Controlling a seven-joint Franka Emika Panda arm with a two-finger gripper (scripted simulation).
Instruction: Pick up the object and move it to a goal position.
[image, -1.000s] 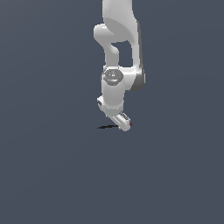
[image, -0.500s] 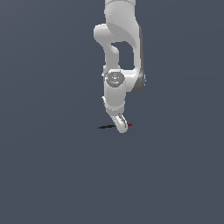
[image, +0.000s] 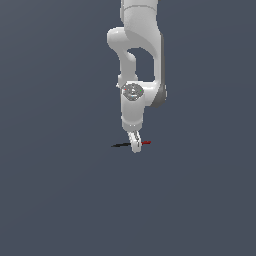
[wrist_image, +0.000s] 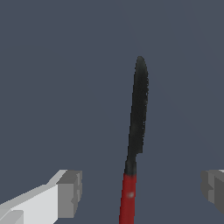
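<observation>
In the exterior view the white arm (image: 139, 75) reaches straight down and its gripper (image: 135, 146) is low over the dark grey floor (image: 55, 200), right at the middle of the object (image: 131, 144), a thin flat knife that lies on the floor with its black half toward the exterior view's left and its red half toward the exterior view's right. In the wrist view the object (wrist_image: 134, 144) lies between the two grey fingertips (wrist_image: 70, 193), which stand wide apart and do not touch it, so the fingers are released and grasp nothing.

White arm upright, wrist pointing straight down, gripper (image: 135, 147) low, its jaws spread wide.
</observation>
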